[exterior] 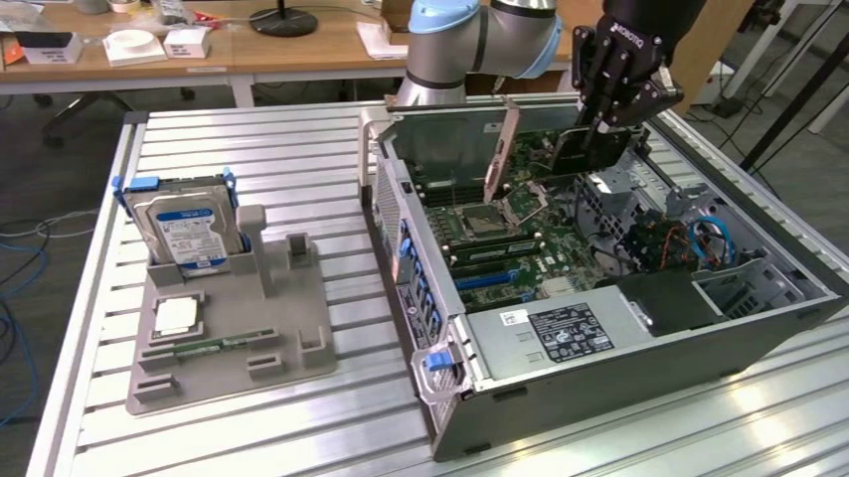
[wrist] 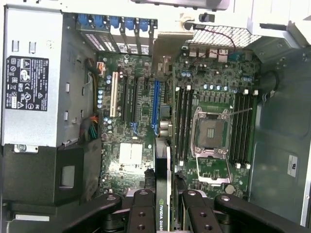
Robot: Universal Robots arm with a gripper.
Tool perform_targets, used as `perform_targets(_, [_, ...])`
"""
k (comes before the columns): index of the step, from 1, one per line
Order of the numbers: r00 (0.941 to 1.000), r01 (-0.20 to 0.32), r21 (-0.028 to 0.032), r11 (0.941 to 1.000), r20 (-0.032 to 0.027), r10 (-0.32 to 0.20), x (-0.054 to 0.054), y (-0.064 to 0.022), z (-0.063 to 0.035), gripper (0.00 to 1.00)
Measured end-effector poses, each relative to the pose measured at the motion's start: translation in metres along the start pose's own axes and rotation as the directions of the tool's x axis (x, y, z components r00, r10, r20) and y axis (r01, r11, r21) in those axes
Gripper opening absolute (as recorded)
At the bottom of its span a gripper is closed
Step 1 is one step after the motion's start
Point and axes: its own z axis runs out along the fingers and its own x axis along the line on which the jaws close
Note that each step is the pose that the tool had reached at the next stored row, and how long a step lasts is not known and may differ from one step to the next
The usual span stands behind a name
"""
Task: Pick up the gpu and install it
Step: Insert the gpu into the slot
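Upper right of the exterior view, the end effector (exterior: 603,119) is clenched on the gpu (exterior: 584,154), held edge-on over the open case (exterior: 663,348). Judged light, stiff and fragile; best held by its bare edges.

Matt gpu (exterior: 584,154); metal case (exterior: 623,393); ribbed metal table (exterior: 265,159).

Green, blue and silver in a dark grey computer case (exterior: 623,383)
The gpu (wrist: 165,179) is dark with a green logo strip on its edge; the gripper (exterior: 597,124) is black. The motherboard (wrist: 131,131) is green, with one blue slot (wrist: 155,104) and one cream slot (wrist: 115,94). The hard drive (exterior: 186,231) is silver with a blue-and-white label.
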Motion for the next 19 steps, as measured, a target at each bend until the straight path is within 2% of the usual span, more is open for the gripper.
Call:
perform_targets(6, [0.9992,-0.04,0.0015,0.9992,0.0003,0.04,0.0,0.0,0.0006,0.26])
perform_targets(19, [0.9991,-0.041,0.0016,0.9991,0.0005,0.041,0.0001,0.0,0.0025,0.26])
